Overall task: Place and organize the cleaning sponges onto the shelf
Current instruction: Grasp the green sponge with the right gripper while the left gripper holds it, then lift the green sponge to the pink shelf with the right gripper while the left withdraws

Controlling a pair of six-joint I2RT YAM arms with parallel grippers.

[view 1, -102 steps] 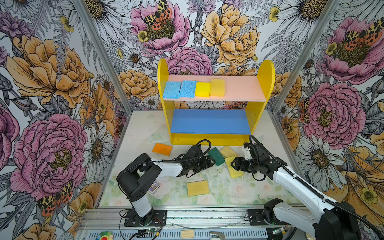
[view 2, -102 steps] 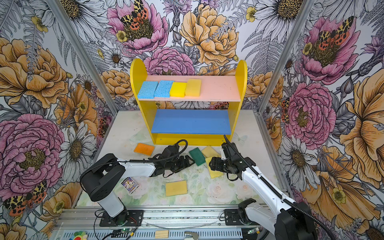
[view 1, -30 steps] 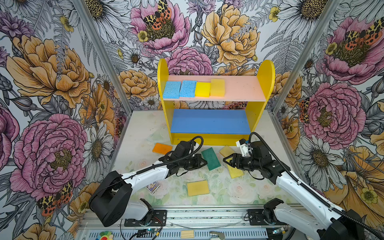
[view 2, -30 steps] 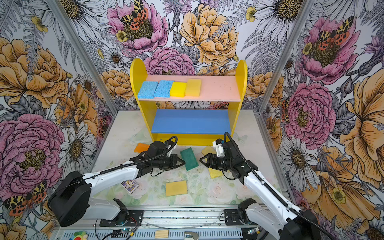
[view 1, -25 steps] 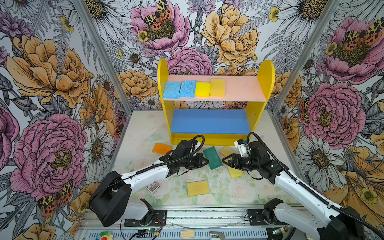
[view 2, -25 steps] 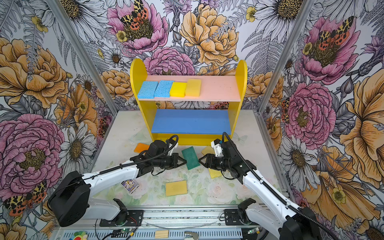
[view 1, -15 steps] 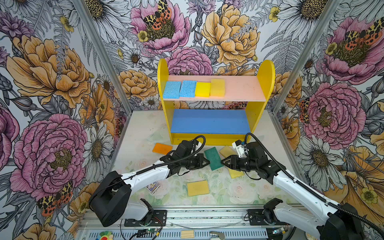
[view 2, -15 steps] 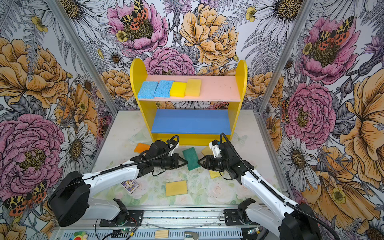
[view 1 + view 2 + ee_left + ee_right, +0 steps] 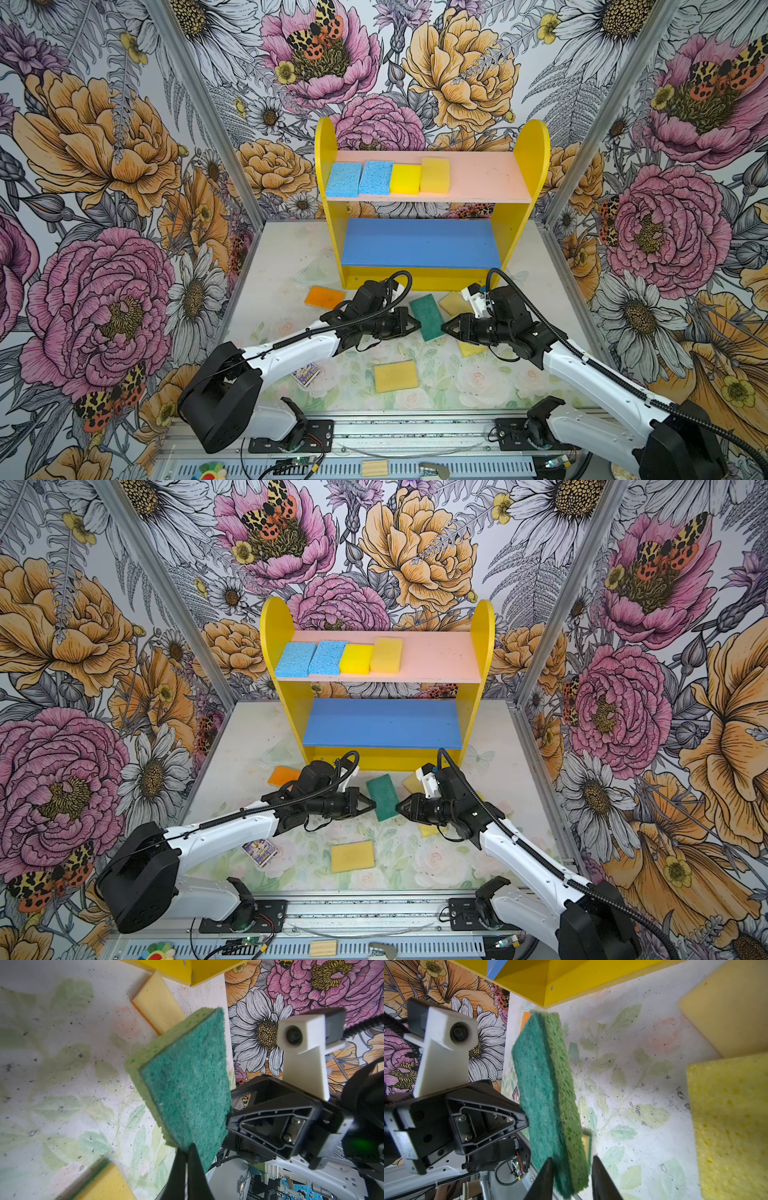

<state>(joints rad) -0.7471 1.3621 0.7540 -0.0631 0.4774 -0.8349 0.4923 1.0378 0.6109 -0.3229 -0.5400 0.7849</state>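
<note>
A dark green sponge (image 9: 427, 316) (image 9: 382, 796) hangs on edge above the table between the two arms. My left gripper (image 9: 415, 324) (image 9: 187, 1146) is shut on one corner of that sponge (image 9: 187, 1088). My right gripper (image 9: 444, 326) (image 9: 572, 1159) is open and straddles the opposite edge of the sponge (image 9: 548, 1088); one finger touches the scrub face, the other stands just off the foam. Two light blue sponges (image 9: 343, 179) (image 9: 376, 178) and two yellow sponges (image 9: 405, 179) (image 9: 435, 175) lie in a row on the pink board of the shelf (image 9: 532, 149).
On the table lie an orange sponge (image 9: 324, 297), a yellow sponge (image 9: 395, 375), a pale yellow sponge (image 9: 455, 302) by the shelf foot, and another yellow one (image 9: 471, 349) under my right arm. A purple card packet (image 9: 305, 374) lies beside my left arm. The blue board (image 9: 419, 243) holds nothing.
My left gripper has lifted the green sponge off the table and holds it still. My right gripper has moved left up to the sponge and its jaws have narrowed around the edge.
</note>
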